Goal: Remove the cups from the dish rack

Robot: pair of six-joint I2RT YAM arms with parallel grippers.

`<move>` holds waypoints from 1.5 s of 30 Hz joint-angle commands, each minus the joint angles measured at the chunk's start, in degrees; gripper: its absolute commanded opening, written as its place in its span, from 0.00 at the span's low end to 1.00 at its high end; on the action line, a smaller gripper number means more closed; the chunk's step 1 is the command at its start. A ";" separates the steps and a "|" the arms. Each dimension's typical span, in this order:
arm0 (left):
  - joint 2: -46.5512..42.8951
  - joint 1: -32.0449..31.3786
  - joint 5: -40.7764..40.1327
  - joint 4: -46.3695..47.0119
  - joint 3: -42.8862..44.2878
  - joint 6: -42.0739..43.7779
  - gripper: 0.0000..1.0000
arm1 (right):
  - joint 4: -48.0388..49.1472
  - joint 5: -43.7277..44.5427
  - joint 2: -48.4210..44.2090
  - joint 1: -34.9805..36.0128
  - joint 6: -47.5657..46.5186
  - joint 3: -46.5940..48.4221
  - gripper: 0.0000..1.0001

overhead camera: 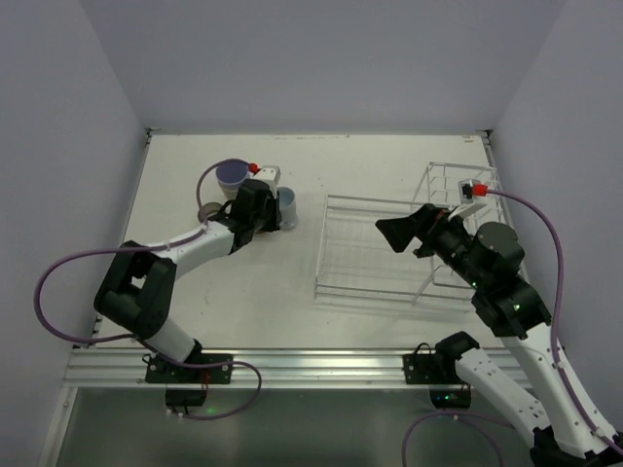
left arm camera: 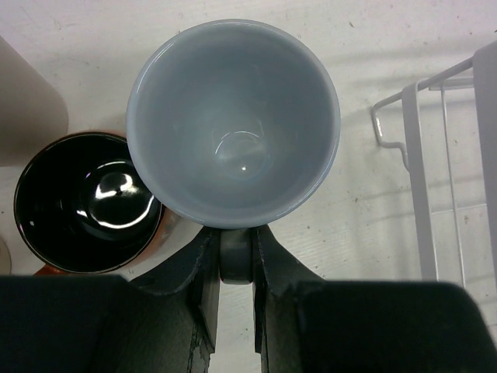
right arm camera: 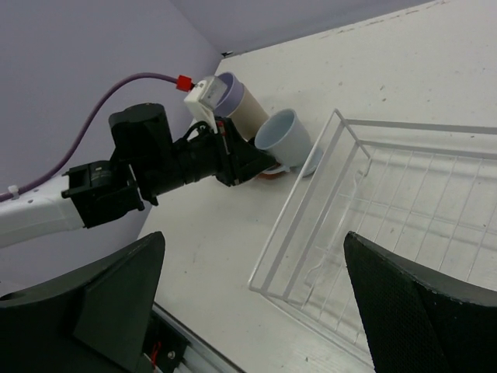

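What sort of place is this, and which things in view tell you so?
Probably a robot test bench, not a kitchen: a white table boxed in by blank walls, a left arm and right arm bolted to a metal rail, and only a dish rack and cups as props.

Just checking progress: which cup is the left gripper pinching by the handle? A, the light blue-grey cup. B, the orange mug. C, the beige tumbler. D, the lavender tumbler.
A: the left gripper has a finger on each side of the light blue-grey cup's handle, with the orange mug beside it.
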 commanded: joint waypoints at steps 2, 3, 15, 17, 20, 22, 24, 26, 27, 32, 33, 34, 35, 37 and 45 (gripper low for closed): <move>0.33 -1.06 -2.98 7.84 1.04 1.91 0.00 | 0.33 -2.43 0.16 1.81 -0.72 3.20 0.99; 0.51 -1.15 -3.07 7.84 1.04 2.08 0.00 | 0.25 -2.60 0.24 2.25 -0.72 3.46 0.99; 3.15 -2.90 -7.37 6.78 0.42 3.75 0.00 | -0.90 5.57 1.92 15.61 -0.54 7.69 0.99; 3.15 -3.34 -9.21 6.00 0.25 4.10 0.00 | -0.81 5.83 1.74 15.79 -0.37 7.16 0.99; 3.06 -3.96 -11.76 5.12 0.25 4.63 0.00 | -0.72 6.18 1.21 15.88 -0.19 6.46 0.99; 3.15 -4.31 -13.08 4.68 0.42 4.81 0.00 | -0.63 6.27 1.04 15.88 -0.10 6.10 0.99; 3.41 -4.40 -13.61 3.98 0.51 4.81 0.00 | -0.89 6.27 0.86 15.96 -0.10 6.10 0.99; 3.59 -4.75 -15.02 3.80 0.60 4.98 0.00 | -1.33 6.45 0.86 15.96 0.07 6.02 0.99; 3.85 -4.92 -15.72 3.19 0.77 5.07 0.00 | -1.34 6.45 0.77 16.05 0.16 5.93 0.99; 4.90 -5.01 -18.01 1.86 1.30 4.19 0.00 | -1.51 6.54 0.33 16.05 0.34 5.05 0.99; 4.99 -5.01 -18.10 1.69 1.30 4.11 0.02 | -1.60 6.45 0.33 15.97 0.42 4.96 0.99; 5.08 -5.10 -18.10 1.60 1.30 4.02 0.05 | -1.60 6.36 0.33 15.96 0.51 4.87 0.99; 4.99 -5.10 -18.10 1.51 1.30 3.93 0.13 | -1.69 6.36 0.33 16.05 0.51 4.79 0.99; 4.82 -5.10 -17.75 1.42 1.12 3.75 0.17 | -1.69 6.36 0.33 15.96 0.60 4.70 0.99; 1.23 -5.10 -15.64 0.11 1.39 3.14 0.53 | -2.56 7.59 1.91 16.05 0.95 4.26 0.99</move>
